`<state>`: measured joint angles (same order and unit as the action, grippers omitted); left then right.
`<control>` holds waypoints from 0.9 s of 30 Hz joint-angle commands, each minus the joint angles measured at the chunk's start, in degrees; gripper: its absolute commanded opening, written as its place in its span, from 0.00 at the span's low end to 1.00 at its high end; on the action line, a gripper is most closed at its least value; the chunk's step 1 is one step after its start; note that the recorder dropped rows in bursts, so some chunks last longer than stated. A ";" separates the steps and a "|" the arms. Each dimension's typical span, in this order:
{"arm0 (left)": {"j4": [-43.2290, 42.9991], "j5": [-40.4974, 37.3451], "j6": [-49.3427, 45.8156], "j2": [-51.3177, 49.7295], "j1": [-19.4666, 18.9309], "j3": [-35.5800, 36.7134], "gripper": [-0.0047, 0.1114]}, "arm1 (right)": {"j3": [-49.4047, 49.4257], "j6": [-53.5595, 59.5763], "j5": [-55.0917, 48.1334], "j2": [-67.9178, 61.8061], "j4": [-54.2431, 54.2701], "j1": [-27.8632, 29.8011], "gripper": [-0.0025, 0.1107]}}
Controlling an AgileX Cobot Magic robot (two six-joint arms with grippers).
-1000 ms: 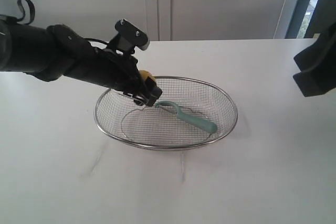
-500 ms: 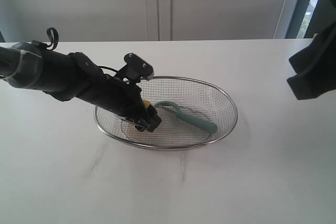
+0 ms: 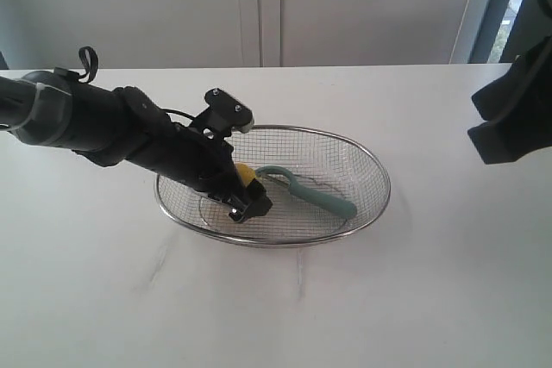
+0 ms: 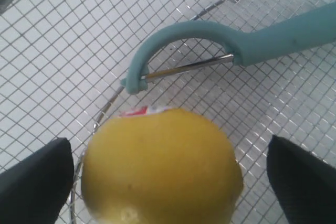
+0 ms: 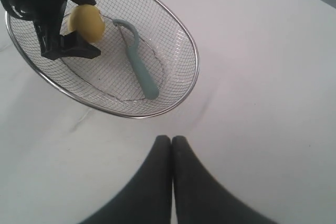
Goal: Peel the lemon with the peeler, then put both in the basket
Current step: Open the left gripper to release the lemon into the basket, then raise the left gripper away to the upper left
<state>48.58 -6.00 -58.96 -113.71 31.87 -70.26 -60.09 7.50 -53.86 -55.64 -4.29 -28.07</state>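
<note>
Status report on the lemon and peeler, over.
Left end effector open, straddling lemon inside basket. Right end effector shut, clear of basket. Peeler beside lemon. Nothing in the way.

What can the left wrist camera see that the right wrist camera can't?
Only the left wrist view shows a red-and-white sticker on the lemon and, close up, the thin metal blade of the peeler. Only the right wrist view shows most of the basket, the white table and the shut right gripper. Both show the lemon in the basket beside the peeler, between the fingers of the open left gripper.
</note>
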 commanded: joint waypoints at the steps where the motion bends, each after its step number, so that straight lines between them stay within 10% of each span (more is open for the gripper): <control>1: 1.08 -0.83 0.22 0.57 0.21 -0.19 0.94 | 0.32 -0.29 0.53 0.24 -0.38 0.17 0.02; 12: 1.08 -1.48 0.72 8.32 0.21 -0.19 0.91 | 0.32 -0.29 0.65 0.24 -0.60 0.17 0.02; 20: 1.08 -4.75 0.72 17.28 0.21 -0.19 0.12 | 0.32 -0.29 0.78 0.24 -0.60 0.17 0.02; 27: -1.46 -16.72 4.39 25.57 0.21 -0.19 0.04 | 0.32 -0.29 0.78 0.24 -0.60 0.17 0.02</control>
<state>48.13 -19.26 -56.74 -90.86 31.87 -70.26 -60.09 7.50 -53.74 -55.64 -4.49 -28.07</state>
